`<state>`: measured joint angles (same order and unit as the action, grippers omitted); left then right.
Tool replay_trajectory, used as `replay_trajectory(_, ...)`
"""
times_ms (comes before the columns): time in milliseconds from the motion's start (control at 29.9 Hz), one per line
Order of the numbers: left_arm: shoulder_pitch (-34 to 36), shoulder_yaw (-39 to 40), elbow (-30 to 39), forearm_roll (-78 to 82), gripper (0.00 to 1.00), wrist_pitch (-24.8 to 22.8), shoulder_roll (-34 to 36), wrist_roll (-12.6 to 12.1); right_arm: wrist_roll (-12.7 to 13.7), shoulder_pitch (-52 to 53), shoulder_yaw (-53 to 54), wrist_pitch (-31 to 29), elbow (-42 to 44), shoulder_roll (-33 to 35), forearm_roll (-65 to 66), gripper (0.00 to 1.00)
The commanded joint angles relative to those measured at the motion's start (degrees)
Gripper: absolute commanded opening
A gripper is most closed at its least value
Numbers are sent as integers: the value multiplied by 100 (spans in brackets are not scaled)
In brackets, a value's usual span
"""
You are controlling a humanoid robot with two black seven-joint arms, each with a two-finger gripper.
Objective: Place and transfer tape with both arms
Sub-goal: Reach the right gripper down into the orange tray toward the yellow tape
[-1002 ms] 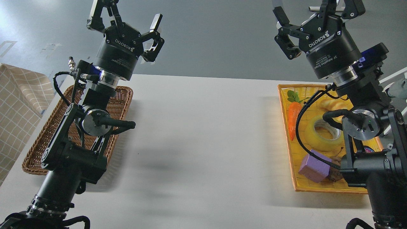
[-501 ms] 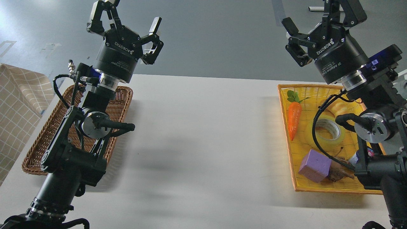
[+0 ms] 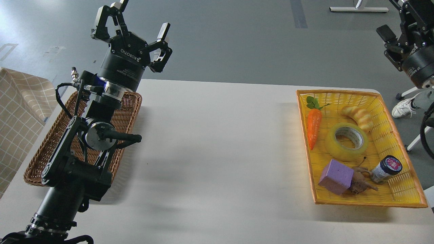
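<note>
The tape (image 3: 346, 141), a translucent yellow roll with a grey-white core, lies flat in the middle of the yellow basket (image 3: 339, 92) at the table's right. My right gripper (image 3: 398, 18) is at the top right corner, high above and beyond the basket, well clear of the tape; its jaws look open and empty, with one finger partly cut off by the frame's edge. My left gripper (image 3: 140, 18) is raised above the far end of the brown wicker basket (image 3: 127, 115) at the left, open and empty.
The yellow basket also holds a toy carrot (image 3: 313, 127), a curved bread roll (image 3: 357, 117), a purple block (image 3: 335, 181), a small brown figure (image 3: 362, 184) and a dark-lidded jar (image 3: 386, 168). A checked cloth (image 3: 17, 112) lies off the table's left edge.
My right arm has swung to the right and out to the frame's edge, uncovering the tape, the bread roll and the jar. My left arm has barely moved.
</note>
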<state>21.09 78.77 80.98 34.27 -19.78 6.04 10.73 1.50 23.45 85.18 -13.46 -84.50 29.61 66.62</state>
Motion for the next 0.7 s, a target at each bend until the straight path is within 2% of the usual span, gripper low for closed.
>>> replay_trajectory(0, 0, 7, -12, 0, 99, 0, 29, 0, -96, -165, 94, 37, 74, 824, -26, 100)
replay_trajectory(67, 0, 7, -4, 0, 99, 0, 29, 0, -246, -279, 174, -42, 74, 1150, 17, 100)
replay_trajectory(100, 0, -10, -12, 0, 99, 0, 29, 0, -481, -358, 200, -199, 117, 1657, 26, 100)
replay_trajectory(134, -8, -10, -4, 0, 99, 9, 21, 0, -623, -385, 218, -297, 127, 1853, 26, 100)
replay_trajectory(200, -61, 7, -4, 0, 99, 0, 3, 0, -1402, -429, 262, -368, 319, 1962, 9, 100)
replay_trajectory(267, -70, 7, -4, 0, 99, 0, -15, 0, -1713, -490, 253, -386, 407, 1908, 17, 100)
replay_trajectory(434, -175, 25, -4, 9, 99, 0, -15, 0, -1670, -666, 201, -377, 557, 1969, 551, 100)
replay_trajectory(668, -184, 25, -4, 9, 99, 9, -32, 0, -1425, -816, 156, -359, 777, 1891, 3308, 100)
